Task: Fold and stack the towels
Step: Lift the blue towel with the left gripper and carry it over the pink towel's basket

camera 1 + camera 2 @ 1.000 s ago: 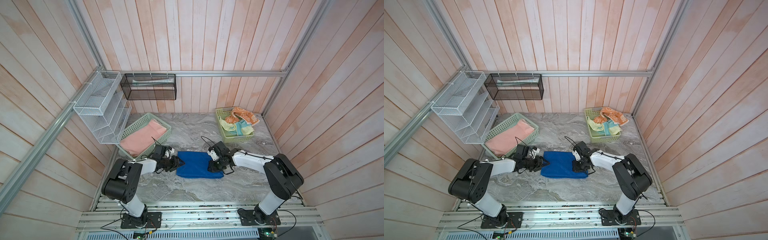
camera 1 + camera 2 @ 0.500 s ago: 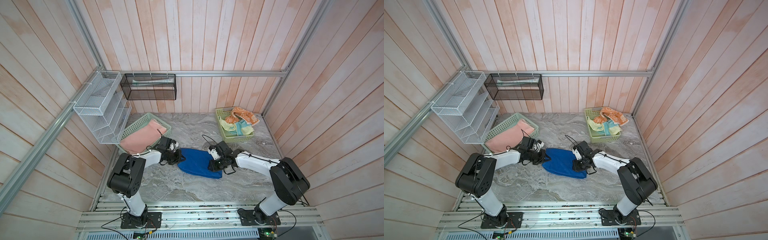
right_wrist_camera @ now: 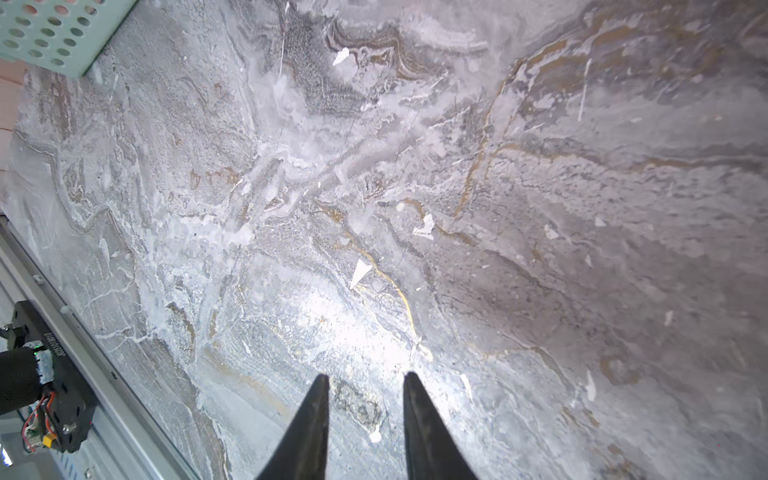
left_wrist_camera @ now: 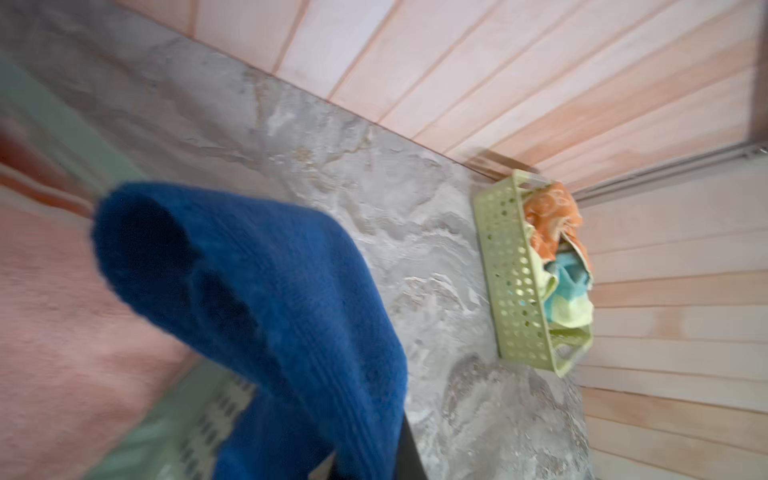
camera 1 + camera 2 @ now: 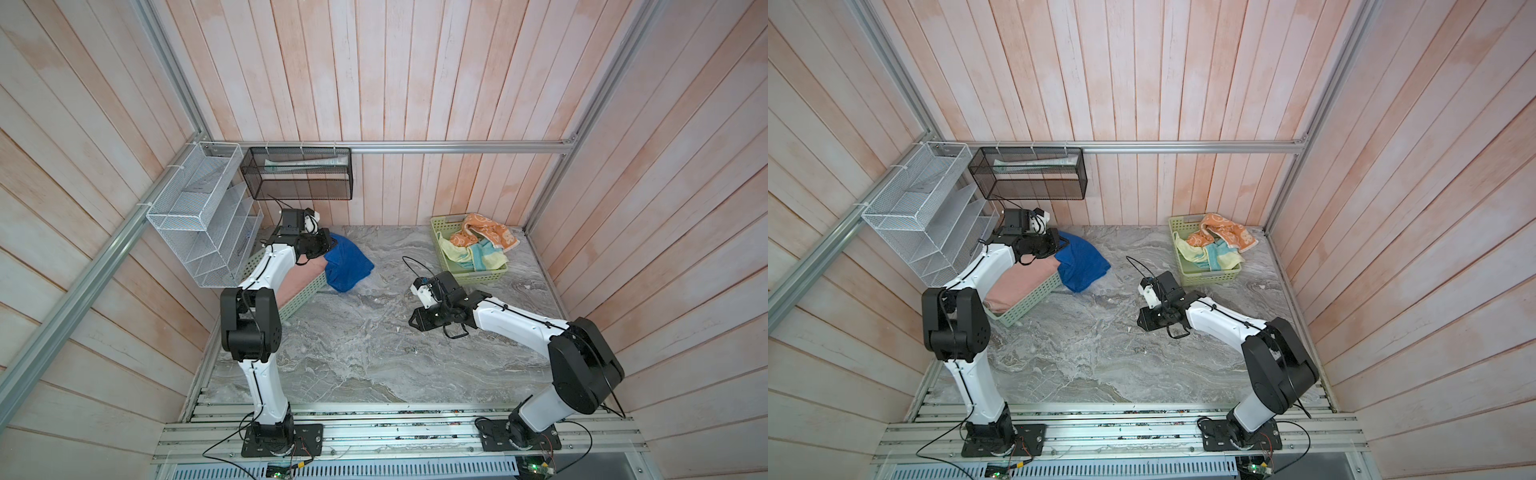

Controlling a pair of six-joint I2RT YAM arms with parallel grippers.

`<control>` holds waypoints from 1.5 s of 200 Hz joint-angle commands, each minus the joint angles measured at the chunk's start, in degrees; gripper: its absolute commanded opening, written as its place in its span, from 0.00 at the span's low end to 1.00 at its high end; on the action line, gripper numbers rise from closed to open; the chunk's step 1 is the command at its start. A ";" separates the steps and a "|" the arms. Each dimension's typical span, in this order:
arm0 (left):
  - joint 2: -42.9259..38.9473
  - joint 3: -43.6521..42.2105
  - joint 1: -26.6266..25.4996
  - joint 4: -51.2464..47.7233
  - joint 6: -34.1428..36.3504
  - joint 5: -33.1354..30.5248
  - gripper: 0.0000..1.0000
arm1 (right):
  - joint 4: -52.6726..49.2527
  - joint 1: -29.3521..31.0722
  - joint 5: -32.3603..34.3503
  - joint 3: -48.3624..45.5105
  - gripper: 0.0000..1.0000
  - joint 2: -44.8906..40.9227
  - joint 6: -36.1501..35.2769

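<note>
1. In both top views the left gripper (image 5: 322, 245) (image 5: 1050, 245), pressed together, pinches a plain royal-blue terry towel (image 5: 347, 266) (image 5: 1081, 262) above the back end of a mint perforated plastic basket (image 5: 303, 295) (image 5: 1025, 309) at the left edge of the grey marble worktop (image 5: 353, 353) (image 5: 1084, 357). The towel hangs down outside the basket's wall. A folded pink terry towel (image 5: 299, 276) (image 5: 1017, 282) lies in that basket.
2. In the same views the right gripper (image 5: 415, 322) (image 5: 1142, 322) sits low over mid-worktop, holding nothing. A crumpled orange terry towel (image 5: 490, 235) (image 5: 1225, 232) with cream cartoons and a pale yellow terry towel (image 5: 461, 253) (image 5: 1196, 253) fill a pale green perforated plastic basket (image 5: 478, 276) (image 5: 1208, 276) at the back-right corner.
3. The left wrist view is blurred. The blue towel (image 4: 270, 291) hangs close, across the pink towel (image 4: 54, 311) and the mint basket's rim (image 4: 174, 424).
4. In the right wrist view the right gripper's (image 3: 365, 376) black fingers (image 3: 311, 419) stand spread, with bare marble (image 3: 540, 208) between them.
</note>
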 commanded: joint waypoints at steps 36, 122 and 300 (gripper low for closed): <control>3.98 -6.10 -0.27 -3.50 0.35 3.66 0.00 | -0.05 0.18 -1.40 -2.20 0.32 0.35 -0.54; -12.52 -25.78 -9.44 -5.96 2.51 3.09 0.00 | 0.51 0.15 -3.35 -2.83 0.32 -0.33 0.89; -14.50 17.27 -17.77 -26.20 -1.92 -13.51 0.00 | 4.76 0.04 -3.62 3.66 0.32 0.31 0.33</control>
